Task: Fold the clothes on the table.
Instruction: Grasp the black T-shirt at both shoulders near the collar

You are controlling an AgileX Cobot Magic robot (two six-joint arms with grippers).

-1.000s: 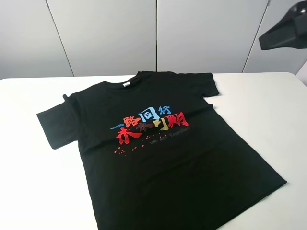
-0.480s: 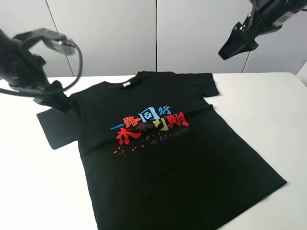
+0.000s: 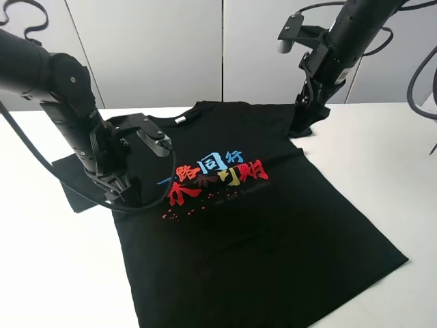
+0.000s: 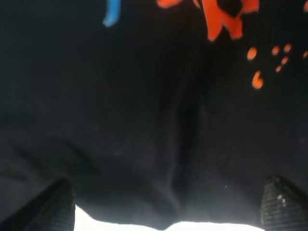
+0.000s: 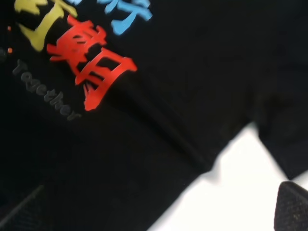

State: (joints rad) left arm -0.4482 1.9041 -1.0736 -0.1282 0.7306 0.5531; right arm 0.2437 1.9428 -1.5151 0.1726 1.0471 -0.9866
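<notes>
- The black T-shirt (image 3: 259, 232) lies flat and chest-up on the white desk (image 3: 382, 157), with its collar toward the far edge.
- Its red, blue and yellow print (image 3: 212, 176) sits mid-chest, and a small white neck tag (image 3: 180, 119) shows at the collar.
- The left hand (image 3: 125, 197) is down at the shirt near the armpit, beside the sleeve on its own side, which lies spread on the desk.
- In the left wrist view its fingers (image 4: 50, 209) stand far apart, with black cloth and the shirt's edge between them. They grip nothing.
- The right hand (image 3: 302, 126) is well above the other sleeve, close to the shoulder.
- In the right wrist view one finger (image 5: 293, 207) hangs over bare desk just off the sleeve. The other is hard to pick out against the black cloth but seems to sit at the opposite edge, so this hand looks spread too, with nothing held.
</notes>
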